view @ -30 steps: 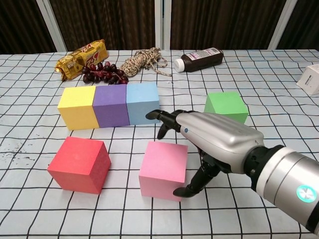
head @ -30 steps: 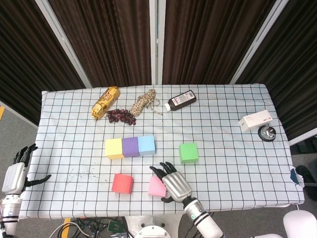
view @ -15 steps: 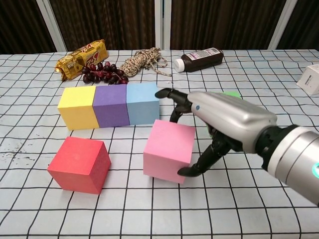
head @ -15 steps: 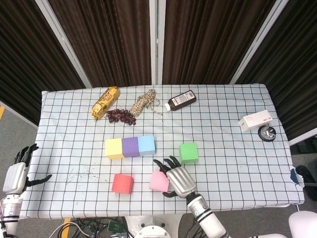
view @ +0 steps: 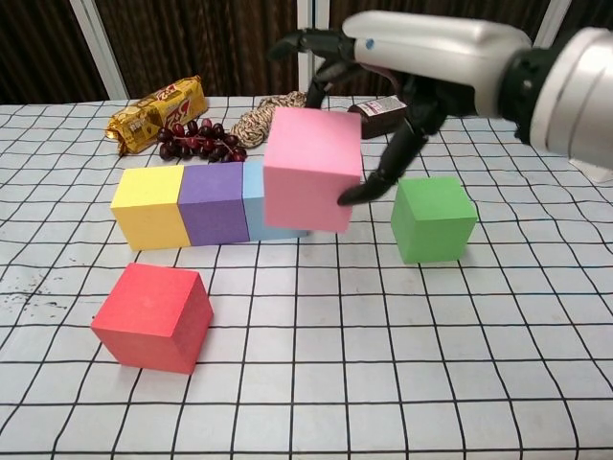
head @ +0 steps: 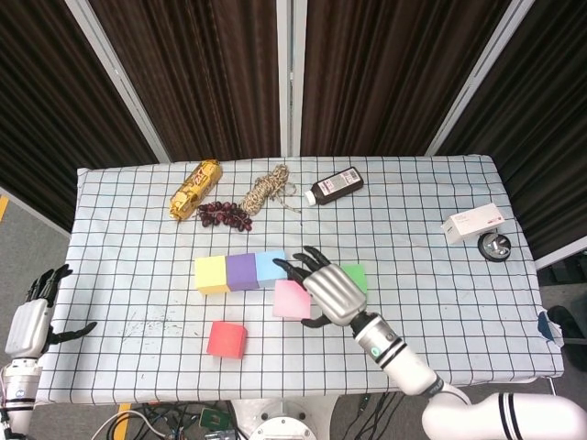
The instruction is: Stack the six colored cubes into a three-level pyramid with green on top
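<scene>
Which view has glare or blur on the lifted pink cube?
Chest view: pink cube is sharp, evenly lit; the right hand shows bright highlights on its silver shell, mild softness at the fingers. Head view: no glare, the cube is small, partly hidden by the hand.

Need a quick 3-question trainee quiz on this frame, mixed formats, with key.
1. True or false: the pink cube rests on the table.
2. Which hand holds the pink cube? A) left B) right C) neither
3. Fill in: the base row reads yellow, purple, ____.

Key:
1. False. The right hand holds it in the air.
2. B. The left hand hangs off the table's edge, holding nothing.
3. Blue.
</scene>
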Robot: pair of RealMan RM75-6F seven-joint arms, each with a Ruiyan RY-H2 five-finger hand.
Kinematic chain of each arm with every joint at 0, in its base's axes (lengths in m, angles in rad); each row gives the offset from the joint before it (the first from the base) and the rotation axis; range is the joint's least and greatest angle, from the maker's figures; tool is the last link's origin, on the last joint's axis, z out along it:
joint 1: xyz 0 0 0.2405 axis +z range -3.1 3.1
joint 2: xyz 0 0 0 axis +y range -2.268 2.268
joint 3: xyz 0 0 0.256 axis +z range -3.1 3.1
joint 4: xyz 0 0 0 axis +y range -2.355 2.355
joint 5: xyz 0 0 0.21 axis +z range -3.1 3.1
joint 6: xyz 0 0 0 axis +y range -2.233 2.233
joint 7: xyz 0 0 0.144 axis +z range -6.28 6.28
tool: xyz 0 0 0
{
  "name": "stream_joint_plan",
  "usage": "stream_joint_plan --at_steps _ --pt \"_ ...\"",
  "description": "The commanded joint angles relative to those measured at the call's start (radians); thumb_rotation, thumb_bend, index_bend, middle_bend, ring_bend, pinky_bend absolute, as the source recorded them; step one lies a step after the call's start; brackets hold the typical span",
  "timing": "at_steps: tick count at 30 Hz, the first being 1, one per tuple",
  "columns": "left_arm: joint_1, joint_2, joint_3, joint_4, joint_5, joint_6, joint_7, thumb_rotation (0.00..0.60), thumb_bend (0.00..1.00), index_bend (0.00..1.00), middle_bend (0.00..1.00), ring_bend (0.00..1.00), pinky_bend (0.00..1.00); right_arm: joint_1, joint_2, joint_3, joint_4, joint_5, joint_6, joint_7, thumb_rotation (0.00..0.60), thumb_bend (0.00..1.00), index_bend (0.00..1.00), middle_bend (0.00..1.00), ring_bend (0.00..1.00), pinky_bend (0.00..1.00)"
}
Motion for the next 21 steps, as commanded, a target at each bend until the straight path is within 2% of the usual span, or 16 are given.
stream_joint_plan --at_steps 1,5,11,21 --pt "0.0 0.002 0.001 -0.002 0.005 0.004 -0.005 0.6 0.0 0.03 0.14 0.0 0.02 0.085 0.034 0.066 0.065 0.059 -0.086 0.048 0.6 0.14 0.0 0.51 0.1 0.0" --pt "0.001 0.002 0.004 0.002 0.011 0.007 -0.015 0.6 0.0 0.03 0.14 0.0 0.02 0.169 0.027 0.1 0.142 0.166 -0.164 0.086 0.6 0.14 0.0 0.51 0.1 0.0" --pt "0.003 0.001 0.007 0.015 0.015 0.011 -0.035 0.6 0.0 0.03 0.14 0.0 0.03 0.247 -0.003 0.088 0.25 0.215 -0.21 0.107 0.6 0.14 0.0 0.51 0.1 0.0" --pt "0.005 -0.001 0.008 0.027 0.018 0.018 -0.041 0.6 0.0 0.03 0.14 0.0 0.03 0.338 -0.048 0.088 0.4 0.145 -0.301 0.215 0.6 0.14 0.0 0.49 0.1 0.0"
